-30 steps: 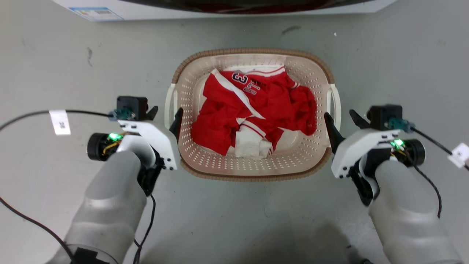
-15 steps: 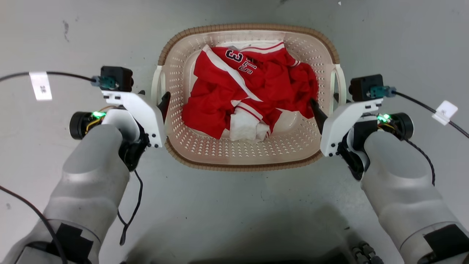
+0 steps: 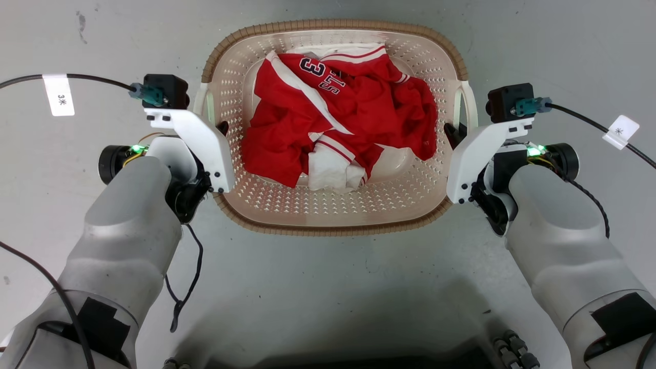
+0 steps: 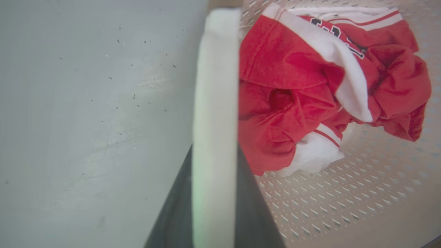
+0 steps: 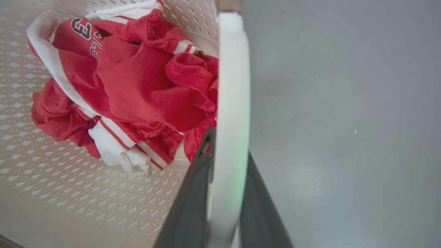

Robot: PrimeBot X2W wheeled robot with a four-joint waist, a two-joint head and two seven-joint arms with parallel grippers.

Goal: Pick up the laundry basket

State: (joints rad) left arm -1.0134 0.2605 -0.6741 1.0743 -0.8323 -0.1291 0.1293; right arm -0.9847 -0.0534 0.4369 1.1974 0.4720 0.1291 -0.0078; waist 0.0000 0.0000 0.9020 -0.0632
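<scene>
The laundry basket, a cream perforated tub with a brown woven-look rim, stands on the grey floor between my arms in the head view. Its left white handle runs between the two dark fingers of my left gripper, which is shut on it. My right gripper is shut on the right white handle in the same way, one finger inside the basket and one outside. The wrist views show each handle pinched at my left gripper and right gripper. A red and white jersey lies crumpled inside.
Bare grey floor surrounds the basket on all sides. Black cables with white tags trail from both wrists. Part of my base shows at the bottom edge.
The head camera has tilted, so the washer left the top of the view. Both grippers moved down onto the basket's side handles and shut on them.
</scene>
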